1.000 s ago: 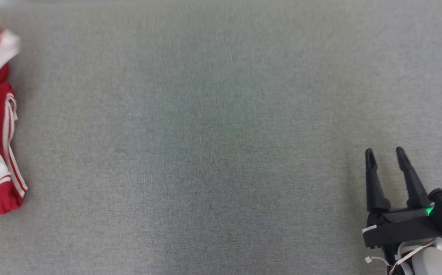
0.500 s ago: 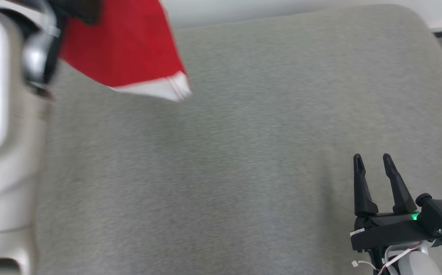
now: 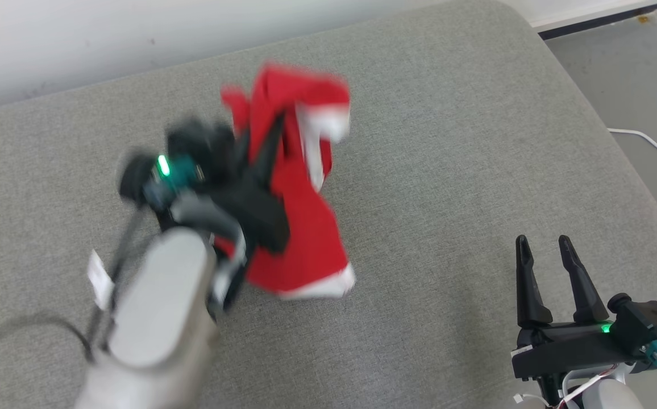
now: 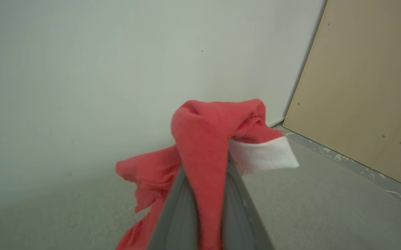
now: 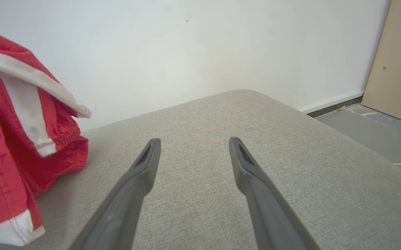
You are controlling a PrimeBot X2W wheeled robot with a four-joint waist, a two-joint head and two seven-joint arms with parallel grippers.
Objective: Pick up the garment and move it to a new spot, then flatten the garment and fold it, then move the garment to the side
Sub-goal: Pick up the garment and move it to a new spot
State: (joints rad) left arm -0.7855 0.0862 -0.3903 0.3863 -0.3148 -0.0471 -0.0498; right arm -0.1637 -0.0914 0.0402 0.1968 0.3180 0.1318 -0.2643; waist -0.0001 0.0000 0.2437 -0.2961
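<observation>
The garment [image 3: 300, 227] is a red jersey with white trim, bunched and hanging above the grey cushion, blurred in the head view. My left gripper [image 3: 271, 136] is shut on the garment, whose fabric drapes over the fingertips. In the left wrist view the red cloth [image 4: 204, 149] is pinched between the two grey fingers [image 4: 172, 215] and folds over their tips. The right wrist view has the garment [image 5: 9, 139] at its left edge, hanging down to the cushion. My right gripper [image 3: 543, 245] stands open at the lower right, nothing between its fingers [image 5: 141, 173].
The grey upholstered cushion [image 3: 448, 170] has a rounded far right corner. A white wall [image 3: 135, 34] runs behind it. Grey floor with a white cable [image 3: 647, 142] lies to the right, and a beige panel [image 4: 367, 86] stands beyond.
The head camera has tilted and turned, so the whole picture shifted. My left arm has swung in from the left with the garment, now over the cushion's middle. The right gripper stays open.
</observation>
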